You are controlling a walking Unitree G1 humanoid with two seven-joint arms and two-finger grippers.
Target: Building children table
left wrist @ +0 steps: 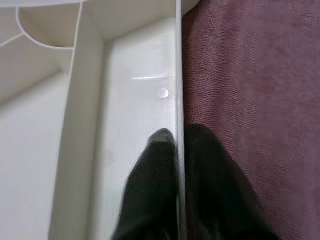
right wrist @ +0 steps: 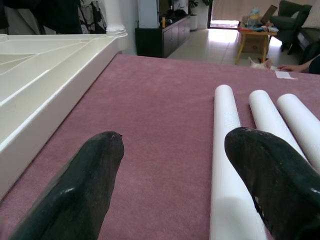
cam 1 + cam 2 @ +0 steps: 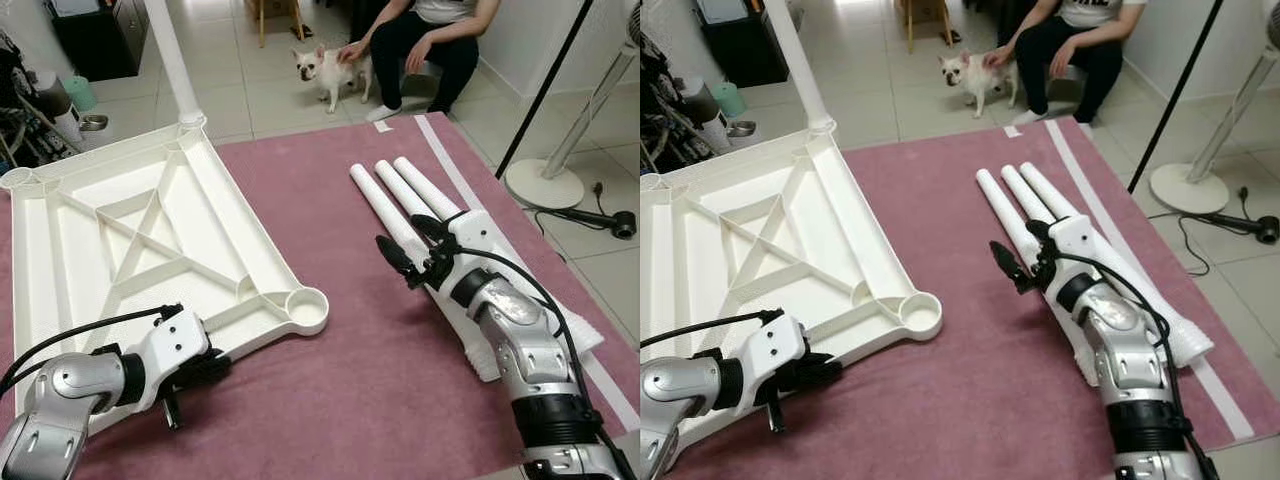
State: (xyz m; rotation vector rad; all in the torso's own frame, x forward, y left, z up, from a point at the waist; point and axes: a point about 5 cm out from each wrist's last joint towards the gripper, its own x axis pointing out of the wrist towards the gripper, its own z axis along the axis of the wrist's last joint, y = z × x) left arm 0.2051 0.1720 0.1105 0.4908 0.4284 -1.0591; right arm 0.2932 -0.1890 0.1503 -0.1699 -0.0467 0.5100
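Left gripper (image 3: pixel 178 392): fingers pinch tabletop (image 3: pixel 150 240) rim; keep steady.
Right gripper (image 3: pixel 412 252): fingers wide over leg (image 3: pixel 385 212); centre, then close.

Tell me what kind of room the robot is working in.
Most likely a home living room. A mauve cloth covers a work table on a tiled floor, a seated person pets a small dog, and a sofa and low media cabinet stand further back.
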